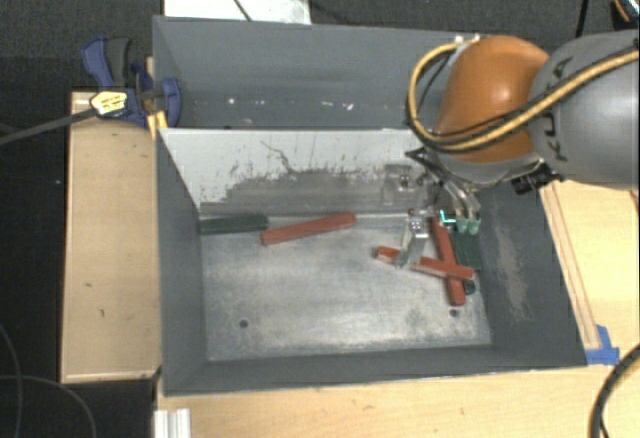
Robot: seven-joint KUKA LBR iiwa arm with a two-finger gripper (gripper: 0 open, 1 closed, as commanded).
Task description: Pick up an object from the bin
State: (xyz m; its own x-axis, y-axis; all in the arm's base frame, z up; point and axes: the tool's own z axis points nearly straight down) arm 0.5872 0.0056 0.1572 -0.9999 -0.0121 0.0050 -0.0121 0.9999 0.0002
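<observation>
My gripper (416, 242) hangs low over the right part of the bin, right above a small cluster of red sticks. The end of one of these sticks shows just left of it. The two red sticks (447, 271) lie crossed just to its right and front. A dark green block (468, 250) rests against them on the right side. Nothing can be made out held in the gripper.
Along the foot of the back wall lie a long red stick (308, 227) and, left of it, a dark green stick (233, 223). The arm with its orange cover and cables overhangs the bin's right back corner.
</observation>
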